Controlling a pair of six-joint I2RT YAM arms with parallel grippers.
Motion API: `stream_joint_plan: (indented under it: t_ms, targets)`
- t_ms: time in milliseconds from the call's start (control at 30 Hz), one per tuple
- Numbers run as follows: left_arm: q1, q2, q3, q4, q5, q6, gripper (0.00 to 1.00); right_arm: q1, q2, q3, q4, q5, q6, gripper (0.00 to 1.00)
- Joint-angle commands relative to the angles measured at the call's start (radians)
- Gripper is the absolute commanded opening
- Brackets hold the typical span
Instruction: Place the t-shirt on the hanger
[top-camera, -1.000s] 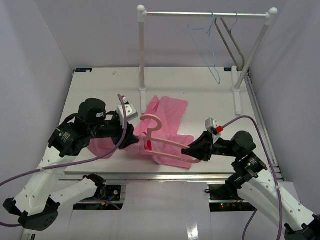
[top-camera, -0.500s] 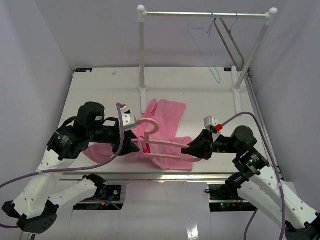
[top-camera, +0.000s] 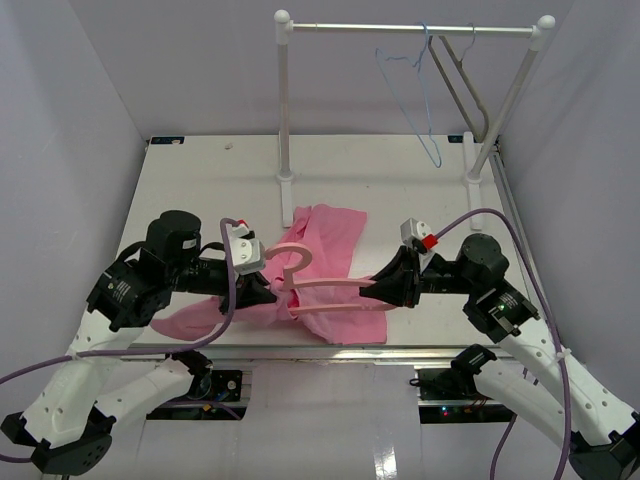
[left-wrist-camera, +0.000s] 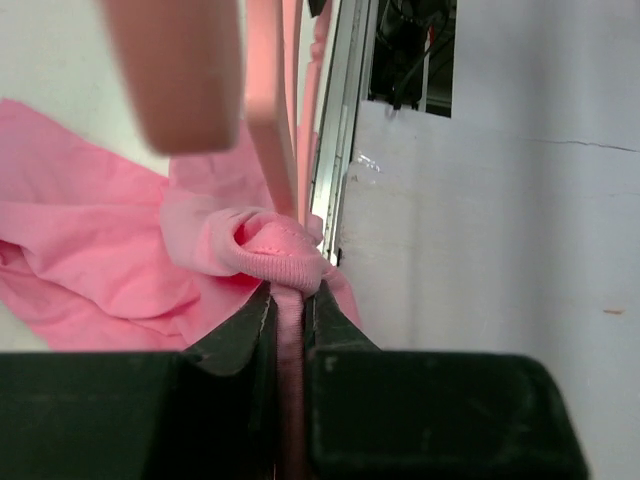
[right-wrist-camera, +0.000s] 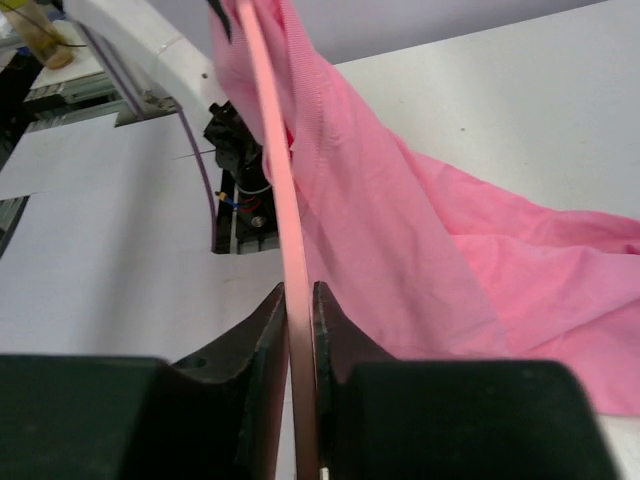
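The pink t-shirt (top-camera: 335, 235) lies crumpled across the near middle of the table, part of it draped over the pink hanger (top-camera: 325, 283). The hanger's hook (top-camera: 297, 255) points toward the left. My left gripper (top-camera: 268, 294) is shut on the shirt's ribbed collar edge (left-wrist-camera: 285, 262), beside the hanger's bar (left-wrist-camera: 268, 110). My right gripper (top-camera: 372, 291) is shut on the hanger's right end; its thin pink bar (right-wrist-camera: 285, 230) runs between the jaws, with shirt cloth (right-wrist-camera: 420, 240) hanging to its right.
A white clothes rail (top-camera: 415, 28) stands at the back of the table with a thin blue wire hanger (top-camera: 425, 110) and a grey hanger (top-camera: 462, 85) on it. The table's near edge (top-camera: 330, 348) runs just below the shirt.
Both grippers have moved left, the right one slightly away from the near edge and the left one slightly toward it, carrying hanger and shirt collar. The shirt has bunched further left, and more cloth trails at the lower left.
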Motion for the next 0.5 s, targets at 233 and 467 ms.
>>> stream_joint_plan:
  t_ms: [233,467]
  targets:
    - [-0.013,-0.036,-0.109,0.217,-0.062,-0.164,0.0,0.006,0.042,0.164,-0.007,0.363,0.007,0.55]
    - [-0.013,-0.033,-0.11,0.273,-0.181,-0.254,0.0,0.004,0.033,0.213,-0.083,0.534,0.004,0.75]
